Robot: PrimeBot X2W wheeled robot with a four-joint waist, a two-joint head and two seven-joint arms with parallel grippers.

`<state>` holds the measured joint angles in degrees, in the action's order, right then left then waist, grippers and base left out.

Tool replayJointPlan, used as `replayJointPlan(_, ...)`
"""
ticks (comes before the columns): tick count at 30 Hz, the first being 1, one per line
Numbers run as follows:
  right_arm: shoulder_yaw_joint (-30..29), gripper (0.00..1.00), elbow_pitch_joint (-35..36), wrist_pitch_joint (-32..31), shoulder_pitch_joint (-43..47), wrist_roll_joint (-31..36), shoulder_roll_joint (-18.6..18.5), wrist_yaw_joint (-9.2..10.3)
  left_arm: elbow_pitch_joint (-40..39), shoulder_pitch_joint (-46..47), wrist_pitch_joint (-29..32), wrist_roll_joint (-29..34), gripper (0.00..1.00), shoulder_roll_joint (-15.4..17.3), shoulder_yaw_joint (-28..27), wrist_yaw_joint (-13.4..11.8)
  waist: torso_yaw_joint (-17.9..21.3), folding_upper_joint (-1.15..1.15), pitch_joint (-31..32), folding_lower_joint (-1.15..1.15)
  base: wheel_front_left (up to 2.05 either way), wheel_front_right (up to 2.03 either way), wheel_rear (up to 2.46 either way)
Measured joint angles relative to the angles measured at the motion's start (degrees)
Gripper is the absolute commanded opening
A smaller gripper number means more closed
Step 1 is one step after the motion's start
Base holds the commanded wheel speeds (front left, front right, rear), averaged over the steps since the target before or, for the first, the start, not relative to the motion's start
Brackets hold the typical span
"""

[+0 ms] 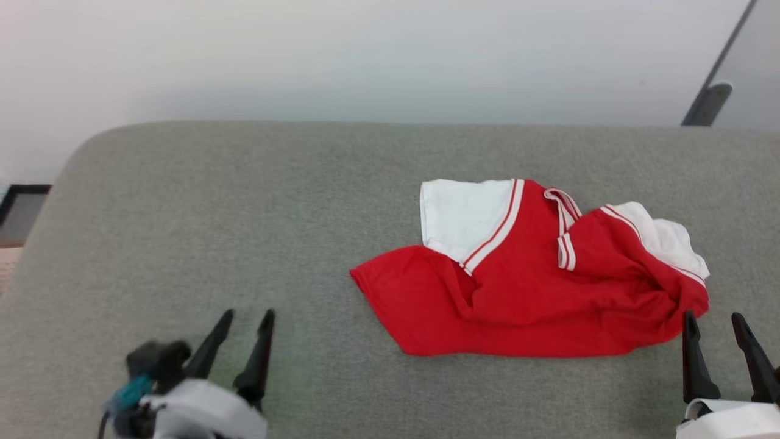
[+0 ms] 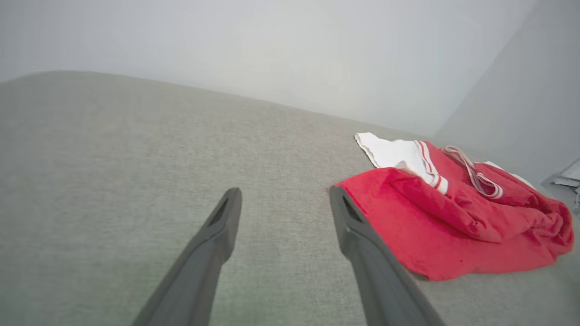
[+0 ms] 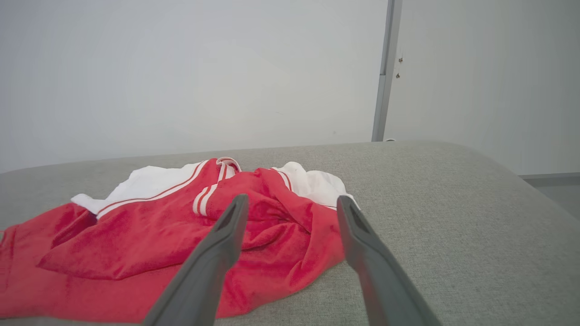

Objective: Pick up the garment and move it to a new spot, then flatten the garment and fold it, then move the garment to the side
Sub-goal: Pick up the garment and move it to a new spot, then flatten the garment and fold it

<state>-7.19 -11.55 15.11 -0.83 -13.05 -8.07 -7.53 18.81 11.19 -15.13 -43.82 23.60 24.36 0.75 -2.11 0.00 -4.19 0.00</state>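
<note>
Garment lies crumpled on the grey fabric-covered counter, right of centre in head view; not flattened, not folded. The red body is bunched, with a loose flap lapped over the near-left part and a fairly straight edge on the side nearest the robot. One white sleeve lies flat at the far-left of the heap, with red-and-white striped trim along its right edge. A second white sleeve sits rumpled at the far-right. Striped collar trim is folded up between the two. Logo not discernible. Left end effector at lower left: released, dark fingers spread, nothing between them, over bare counter and apart from the garment's left corner. In the left wrist view that red corner lines up with the tip of the right-hand finger, but the head view shows a gap there. Right end effector at lower right: released, jaws wide, empty, tips just beside the garment's bunched right end. In the right wrist view its fingers frame that rumpled end and the left-hand finger overlaps red cloth; contact cannot be told. Pale wall behind the counter; dark slanted post at upper right
</note>
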Motion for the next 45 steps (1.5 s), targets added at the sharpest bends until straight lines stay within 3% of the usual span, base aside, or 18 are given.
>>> replayJointPlan(6, -0.8, 1.0, 0.8, 0.0, 0.4, 0.0, 0.1, 0.0, -8.9, -10.7, 0.0, 11.4, 1.0, -3.7, -10.9, -1.5, -1.0, 0.0, 1.7, 0.0, 0.0, 0.0, 0.0)
replayJointPlan(17, -0.8, 1.0, 1.2, 0.0, 1.1, 0.0, 0.7, 0.0, -11.9, -16.3, 0.0, 20.7, 1.0, -10.2, -19.8, 2.9, -0.7, 0.0, 1.9, 0.0, 0.0, 0.0, 0.0)
replayJointPlan(25, 0.3, 1.0, 2.7, 0.0, 0.1, 0.0, 1.0, 0.0, -12.5, -12.7, 0.0, 25.2, 1.0, -11.6, -21.0, 4.9, 1.2, 0.0, 1.5, 0.0, 0.0, 0.0, 0.0)
replayJointPlan(31, 1.8, 1.0, 4.8, 0.0, -2.4, 0.0, 1.4, 0.0, -8.4, 1.3, 0.7, 28.7, 1.0, -9.1, -16.8, 6.1, 3.3, 0.0, -0.6, 0.0, 0.0, 0.0, 0.0)
replayJointPlan(35, 2.9, 1.0, 5.7, 0.0, -5.1, -0.6, 2.0, 0.0, -2.4, 14.6, 6.4, 28.8, 1.0, -6.8, -12.3, 6.5, 5.2, 0.0, -3.0, 0.0, 0.0, 0.0, 0.0)
replayJointPlan(38, 3.6, 1.0, 5.9, 0.0, -7.1, -1.1, 2.7, 0.0, 3.7, 23.8, 14.2, 25.6, 1.0, -4.7, -6.8, 6.7, 6.9, 0.01, -5.2, 0.0, 0.0, 0.0, 0.0)
replayJointPlan(45, 3.6, 1.0, 5.5, 0.0, -9.5, -2.4, 4.0, 0.0, 16.5, 39.7, 39.9, 7.3, 1.0, -1.7, 1.3, 6.7, 12.3, 0.0, -9.7, 0.0, 0.0, 0.0, 0.0)
